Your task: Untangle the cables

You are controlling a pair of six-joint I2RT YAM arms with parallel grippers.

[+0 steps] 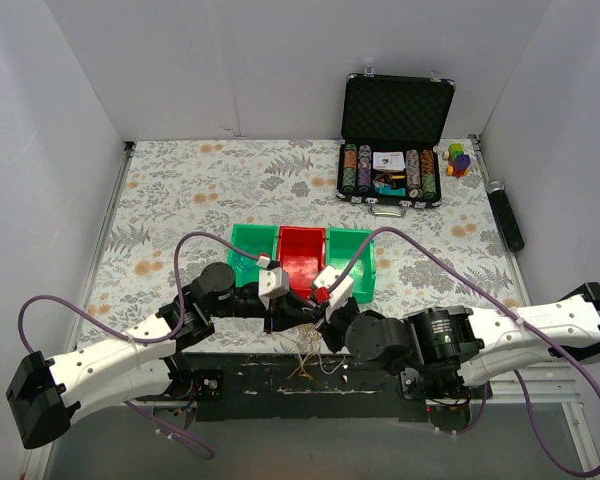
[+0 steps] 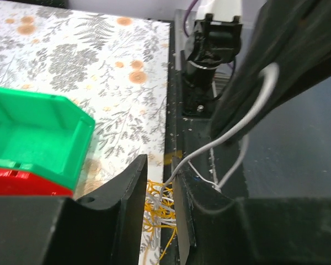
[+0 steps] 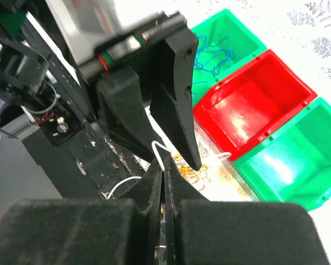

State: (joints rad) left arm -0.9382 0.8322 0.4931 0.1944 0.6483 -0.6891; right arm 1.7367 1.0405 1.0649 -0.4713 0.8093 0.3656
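Separating white cable (image 3: pixel 156 147) from yellow tangle (image 2: pixel 154 200), frame bottom centre; right jaws clamped on it, left jaws' grip unclear. Next: pull apart gently.

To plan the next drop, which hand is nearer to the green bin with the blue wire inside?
Left. The left hand is just off the near right corner of that green bin; the right hand faces it from farther right, before the red bin.

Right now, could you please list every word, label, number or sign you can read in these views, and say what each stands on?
No text can be read in any view.
White card in the black case: it carries some print, too small to read.
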